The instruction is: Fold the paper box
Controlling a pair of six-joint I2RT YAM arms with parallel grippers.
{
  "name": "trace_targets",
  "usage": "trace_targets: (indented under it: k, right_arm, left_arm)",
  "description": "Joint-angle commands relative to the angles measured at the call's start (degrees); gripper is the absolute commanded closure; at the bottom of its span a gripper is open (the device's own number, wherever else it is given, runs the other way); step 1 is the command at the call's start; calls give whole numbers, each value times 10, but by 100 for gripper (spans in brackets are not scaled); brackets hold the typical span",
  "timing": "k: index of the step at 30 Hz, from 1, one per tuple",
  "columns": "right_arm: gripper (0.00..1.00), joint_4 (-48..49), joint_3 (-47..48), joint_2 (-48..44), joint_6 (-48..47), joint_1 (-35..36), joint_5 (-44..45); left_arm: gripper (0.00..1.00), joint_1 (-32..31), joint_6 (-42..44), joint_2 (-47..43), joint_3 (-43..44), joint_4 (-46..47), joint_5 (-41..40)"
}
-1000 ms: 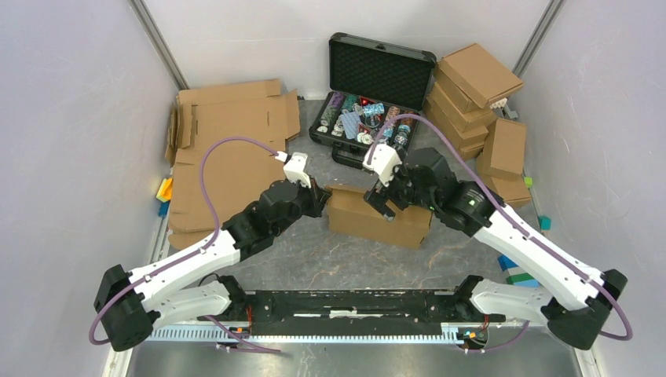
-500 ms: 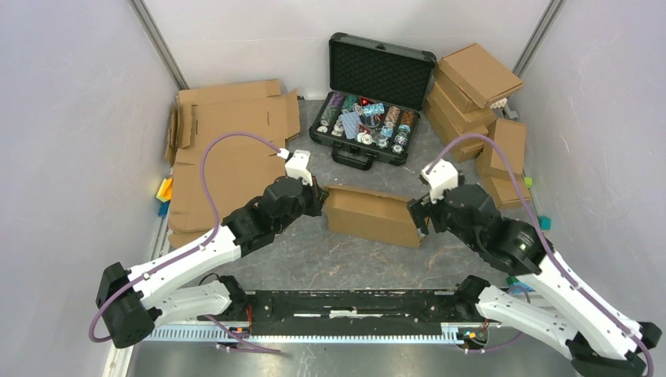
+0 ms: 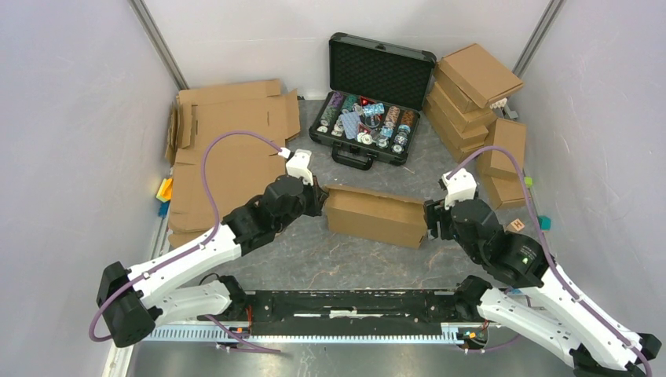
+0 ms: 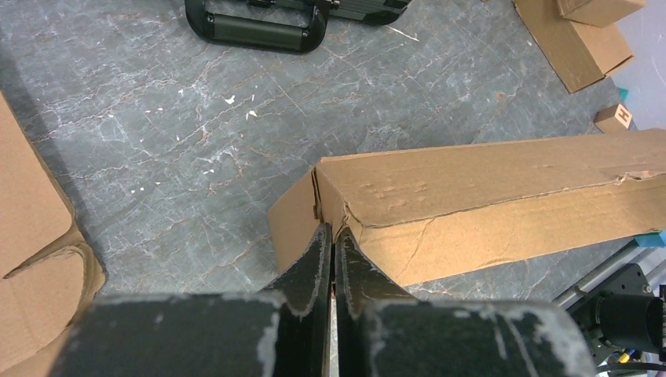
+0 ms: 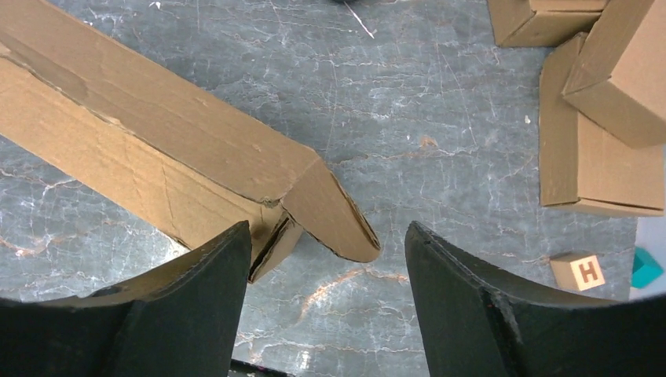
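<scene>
Two hands bracketed the paper box (image 3: 375, 214), one at each end. The left hand (image 4: 331, 236) had its fingers pressed together, tips hard against the corner seam at the box's left end. Whether a ply of cardboard was nipped between them could not be told. The right hand (image 5: 327, 236) stood apart, a finger on either side of the box's right end without touching it. There an end flap (image 5: 334, 212) splayed outward instead of lying tucked in. The box lay closed and slantwise about the middle of the table (image 3: 330, 255), its long top seam creased and ragged in places.

Likeliest trouble was at that flap. If the right hand closed or pushed in off-line, the flap would probably buckle or fold over the outside of the wall rather than slide in, and the crumpled corner beneath it could crush. A push from the right would also travel along the box into the left hand. With so slight a brace there, the box could swivel on the smooth table or slip off the tips. Beyond it, the open black case (image 3: 369, 86) of chips sat toward the far edge and a lettered wooden block (image 5: 577, 271) lay to the right, so a skidding box might knock either.
</scene>
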Motion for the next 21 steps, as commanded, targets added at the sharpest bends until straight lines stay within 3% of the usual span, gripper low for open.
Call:
trace_targets:
  k: [1,10,14,19,21]
  right_arm:
    - [25,38,-19,-13,37,2,30]
    - [26,86,-46,-6,55,1,17]
    - [40,91,-41,-5,45,-3,21]
    - [40,73,-22,28,27,-33,-20]
    - [45,77,-19,31,18,-59,-59]
  left_arm:
    - [98,-6,9,18,9,-59,7]
    - [97,-7,15,20,12,-56,5]
    - [97,-7,18,26,16,-55,5]
    - [96,-7,22,29,19,-56,5]
    - [96,-7,23,27,20,-56,5]
